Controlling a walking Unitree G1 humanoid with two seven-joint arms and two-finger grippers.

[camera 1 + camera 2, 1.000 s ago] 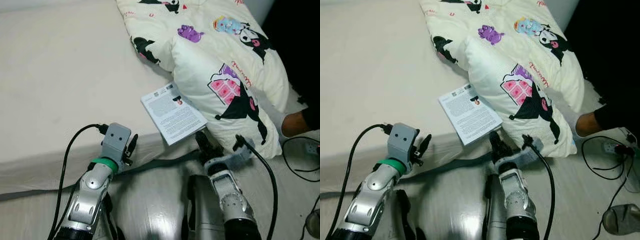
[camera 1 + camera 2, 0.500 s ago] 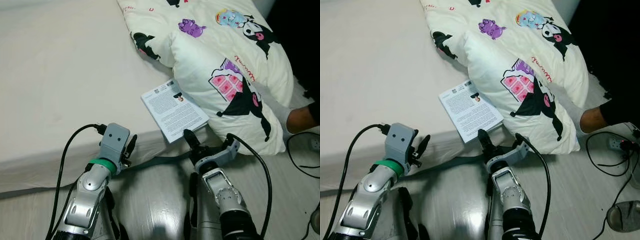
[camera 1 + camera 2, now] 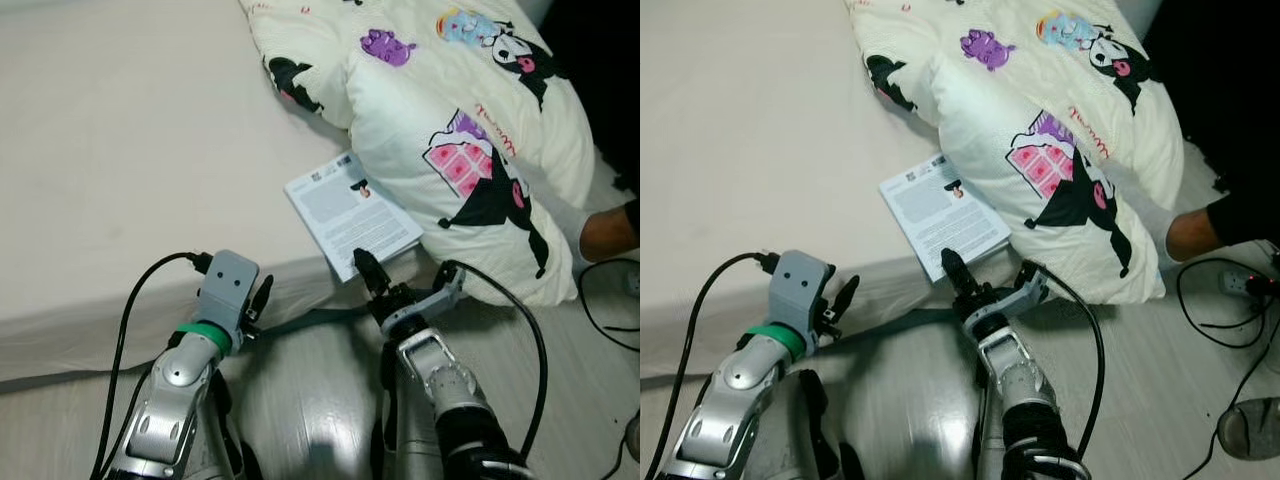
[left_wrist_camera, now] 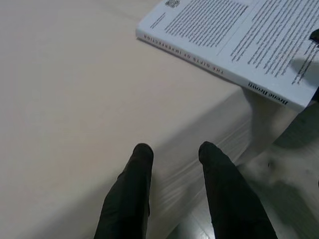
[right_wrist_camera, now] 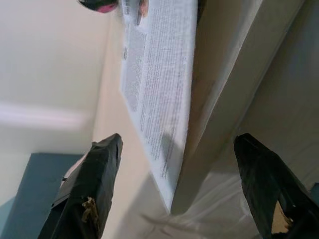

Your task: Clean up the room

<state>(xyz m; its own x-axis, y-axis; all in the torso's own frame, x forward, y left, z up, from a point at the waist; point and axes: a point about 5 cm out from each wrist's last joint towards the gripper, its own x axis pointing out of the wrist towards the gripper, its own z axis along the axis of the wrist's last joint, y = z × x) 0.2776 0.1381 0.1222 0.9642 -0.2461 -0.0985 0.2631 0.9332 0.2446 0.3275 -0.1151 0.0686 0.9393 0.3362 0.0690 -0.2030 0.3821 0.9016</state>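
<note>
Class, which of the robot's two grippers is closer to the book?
The right gripper, open at the book's near corner; the left gripper sits further along the bed edge.

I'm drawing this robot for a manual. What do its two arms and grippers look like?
Both arms are silver metal with dark joints. The left arm has a green ring at the wrist, a grey box-shaped camera housing and a looping black cable. The right arm also trails a black cable from a grey wrist mount. The left gripper and right gripper each have two long black fingers.
</note>
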